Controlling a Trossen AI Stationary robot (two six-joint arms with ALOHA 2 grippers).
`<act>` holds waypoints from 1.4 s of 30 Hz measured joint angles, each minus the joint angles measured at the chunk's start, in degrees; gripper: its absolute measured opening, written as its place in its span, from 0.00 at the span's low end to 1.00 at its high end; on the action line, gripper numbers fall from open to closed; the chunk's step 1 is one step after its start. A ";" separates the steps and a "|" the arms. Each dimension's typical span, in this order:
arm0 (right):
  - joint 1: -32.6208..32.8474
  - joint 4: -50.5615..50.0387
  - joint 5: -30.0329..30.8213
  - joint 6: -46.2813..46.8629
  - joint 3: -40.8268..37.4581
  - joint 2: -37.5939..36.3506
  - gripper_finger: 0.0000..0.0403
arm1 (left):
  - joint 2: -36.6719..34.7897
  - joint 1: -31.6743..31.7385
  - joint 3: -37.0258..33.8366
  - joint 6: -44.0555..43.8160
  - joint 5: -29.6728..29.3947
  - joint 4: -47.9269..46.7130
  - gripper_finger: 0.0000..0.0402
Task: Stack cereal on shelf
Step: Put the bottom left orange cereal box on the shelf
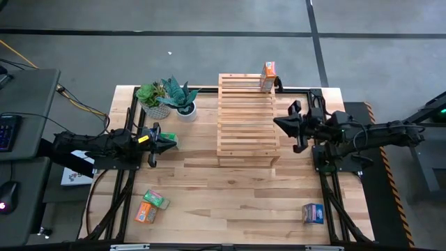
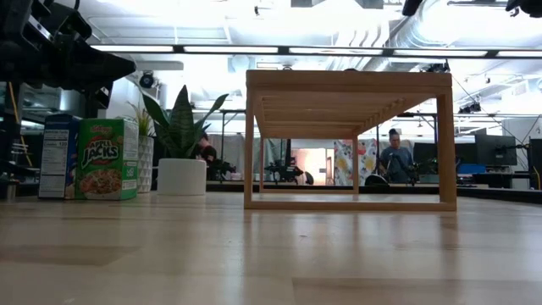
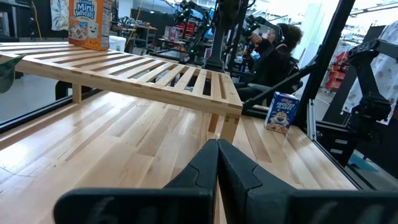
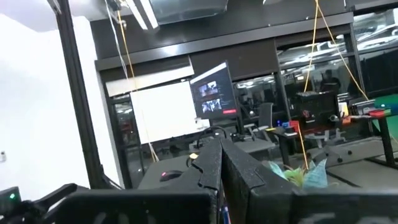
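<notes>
Fingers [image 3: 217,163] pressed together; orange cereal box [image 1: 268,75] tops shelf [image 1: 245,115].

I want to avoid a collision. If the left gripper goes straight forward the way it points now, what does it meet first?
Probably the shelf. The shut left gripper points across the table toward the shelf's near edge, with only bare tabletop between. Depth is unclear, so it might pass just below the slats.
</notes>
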 joint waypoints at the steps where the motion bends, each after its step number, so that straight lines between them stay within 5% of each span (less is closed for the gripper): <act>1: 0.00 0.29 0.00 0.01 0.00 0.03 0.00 | -0.01 -0.01 0.01 0.00 -0.01 0.01 0.00; 18: 0.00 1.69 -2.02 1.29 0.00 0.09 0.00 | 0.00 -0.01 0.01 -0.32 -0.01 1.55 0.00; 24: 0.00 4.07 -2.14 4.12 0.00 0.07 0.00 | 0.00 -0.02 0.02 -14.34 -0.76 13.88 0.00; 30: -0.02 4.05 0.97 4.15 0.00 0.07 0.00 | 0.35 0.33 0.80 -15.12 -8.16 29.70 0.00; 35: 0.00 3.28 0.20 5.52 0.00 0.09 0.00 | 4.89 0.11 9.74 -19.31 -7.67 20.18 0.09; 42: 0.00 3.33 0.07 4.96 0.00 -0.28 0.00 | 20.82 0.11 31.48 -21.59 -0.81 2.36 0.37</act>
